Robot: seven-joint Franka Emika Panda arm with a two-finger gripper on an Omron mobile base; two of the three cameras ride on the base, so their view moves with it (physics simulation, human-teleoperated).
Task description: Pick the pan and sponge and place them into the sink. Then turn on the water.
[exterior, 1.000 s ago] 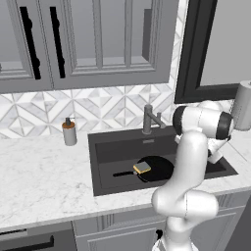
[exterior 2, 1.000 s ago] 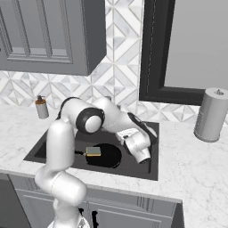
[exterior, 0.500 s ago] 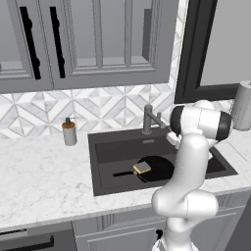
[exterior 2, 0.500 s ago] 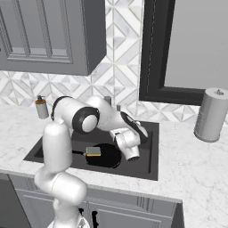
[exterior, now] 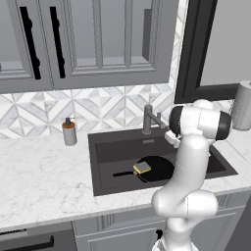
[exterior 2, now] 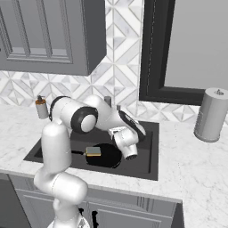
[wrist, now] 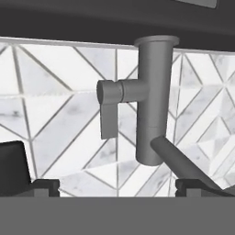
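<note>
A round black frying pan lies in the dark grey rectangular sink, a small grey-green and yellow sponge resting on it. White marbled counter surrounds the basin below a tiled backsplash. The white arm's gripper, jaws spread wide and empty, faces the grey metal faucet.

Faucet is standing directly ahead of the open claw, its side lever projecting into the gap between the fingers. Pan with sponge is occupying the sink floor's middle. Soap dispenser is standing well apart on the worktop.
</note>
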